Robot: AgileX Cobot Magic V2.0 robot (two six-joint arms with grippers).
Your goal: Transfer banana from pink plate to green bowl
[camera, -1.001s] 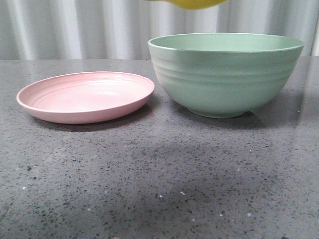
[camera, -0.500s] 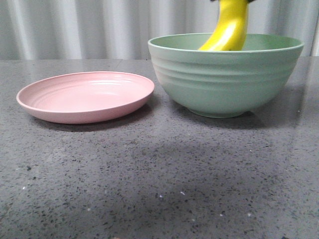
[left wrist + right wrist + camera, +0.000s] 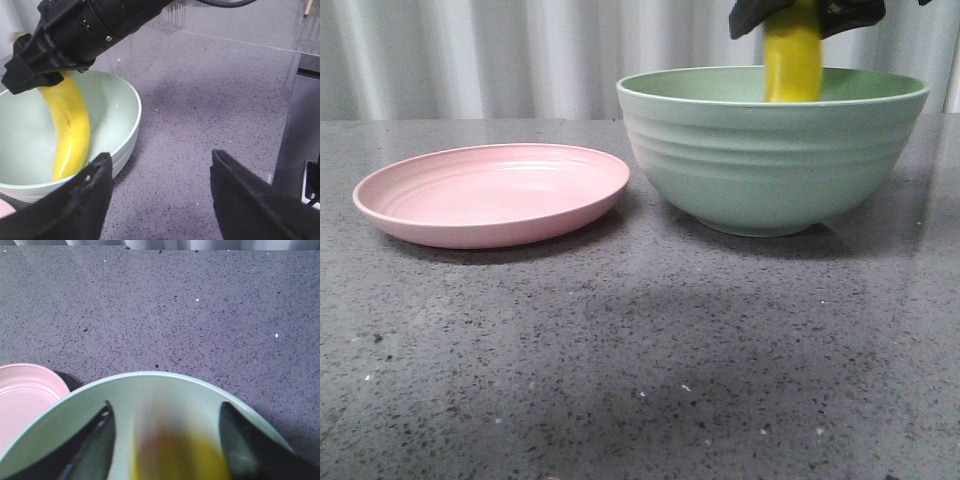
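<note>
On the left of the grey speckled table (image 3: 640, 380) sits the pink plate (image 3: 492, 193), shallow and with nothing on it. Just to its right, close beside it but not touching in the front view, stands the green bowl (image 3: 772, 150), much taller than the plate. A pale pleated curtain (image 3: 470, 55) hangs behind both.

Nothing else lies on the table around the two dishes, and nothing stands between them.

The banana (image 3: 792, 62) hangs nearly upright over the bowl, its lower part below the rim and inside the bowl, its upper part caught in the right gripper (image 3: 807, 15), whose black fingers close on it from both sides above the rim. It looks blurred in the front view. From the left wrist view the banana (image 3: 70, 127) curves down along the inside of the bowl (image 3: 122, 107), its lower tip close to the inner wall; whether it touches the wall or the bottom cannot be told. The right gripper (image 3: 40, 62) clamps its top end there.

The left gripper (image 3: 160, 190) is held off to the side of the bowl, above bare table, its two fingers spread wide with nothing between them.

In the right wrist view the bowl's rim (image 3: 150, 376) arcs across, an edge of the plate (image 3: 25, 390) shows beside it, and the banana (image 3: 175, 455) is a yellow blur between the fingers.
</note>
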